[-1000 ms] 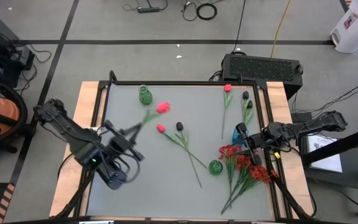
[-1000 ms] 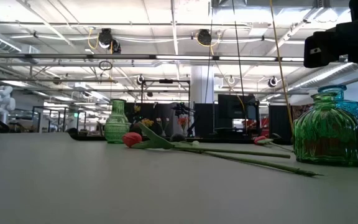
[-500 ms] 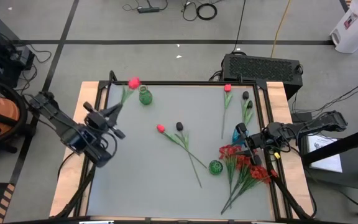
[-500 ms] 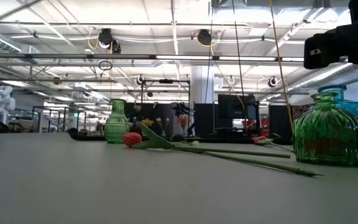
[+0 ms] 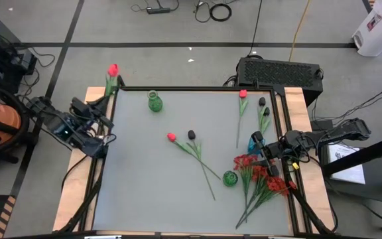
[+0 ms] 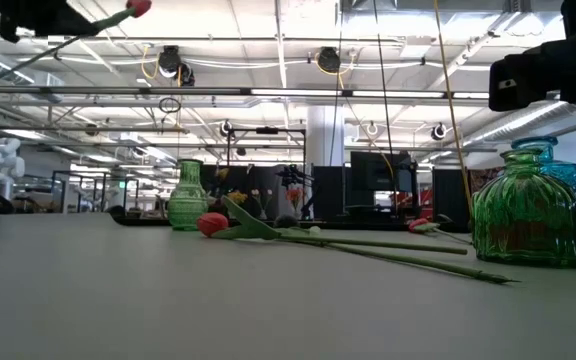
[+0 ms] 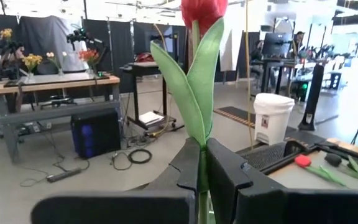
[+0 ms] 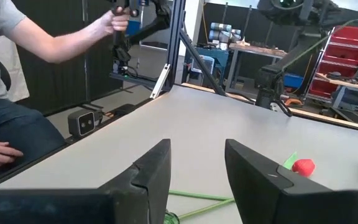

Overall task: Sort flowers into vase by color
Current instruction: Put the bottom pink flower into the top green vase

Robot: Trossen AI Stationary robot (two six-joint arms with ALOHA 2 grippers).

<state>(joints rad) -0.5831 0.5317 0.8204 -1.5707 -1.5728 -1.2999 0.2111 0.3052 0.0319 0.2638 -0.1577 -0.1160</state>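
Fingers of the left gripper are pinched on the green stem of a red tulip, holding it in the air at the table's far left corner, the bud out past the edge over the floor. In the left wrist view the stem rises straight up between the two dark fingers, a long leaf on each side and the bud at the top.

The right gripper hangs over the right side of the table, its jaws apart with nothing between them, just beside a blue vase and above the bunch of small red blossoms.

On the table, a green vase stands near the far edge, close to the held flower. A second green vase stands near the blossoms. A red tulip and a black tulip lie mid-table, stems crossing. Another red tulip and black buds lie near the far right corner.

A person sits beyond the table in the right wrist view, one hand raised.
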